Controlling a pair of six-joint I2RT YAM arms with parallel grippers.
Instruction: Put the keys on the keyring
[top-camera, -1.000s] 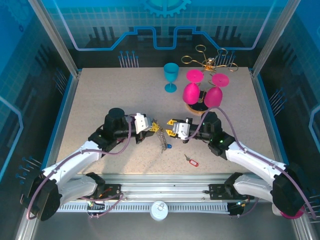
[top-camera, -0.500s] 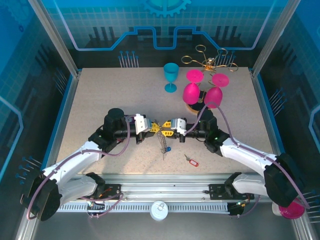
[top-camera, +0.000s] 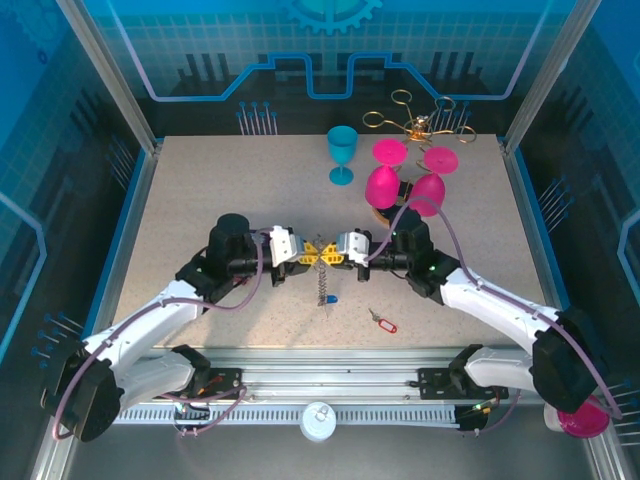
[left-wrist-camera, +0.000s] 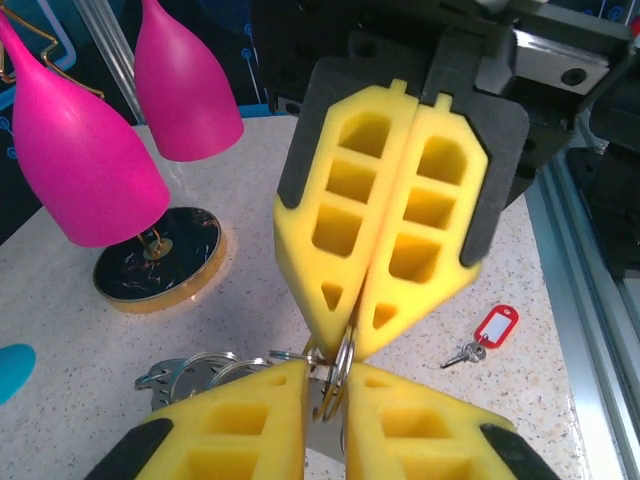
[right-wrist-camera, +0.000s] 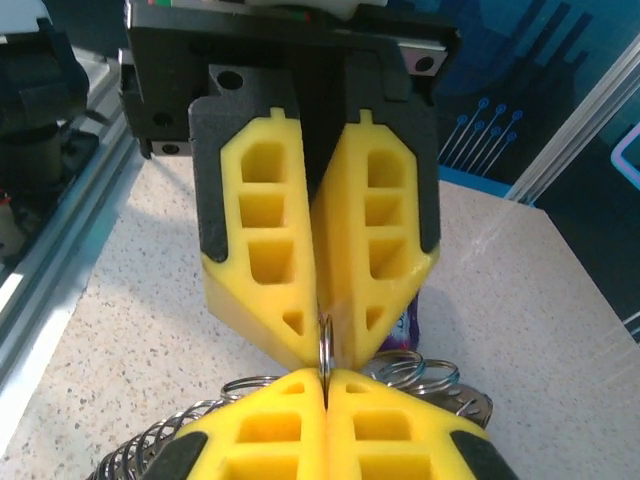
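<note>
The keyring hangs over the middle of the desk, a little nearer the near edge than the far one. Its coiled length drops straight down from the spot where the two grippers meet tip to tip. A blue-headed key sits at its lower end, by the desk top. The right gripper has its yellow fingers pressed together on a thin silver ring at the top of the keyring. The left gripper faces it from the other side with a narrow gap between its fingers. The same ring and a bit of metal stand in that gap, and I cannot tell whether the fingers pinch them. More silver rings bunch just under the two tips. A red-headed key lies flat and alone on the desk, to the right of the keyring and closer to the near edge. Further back, right of centre, two pink goblets tilt bowl-down, feet up, over a round dark base. A teal goblet stands upright to their left. A gold wire rack stands on the round dark base.
</note>
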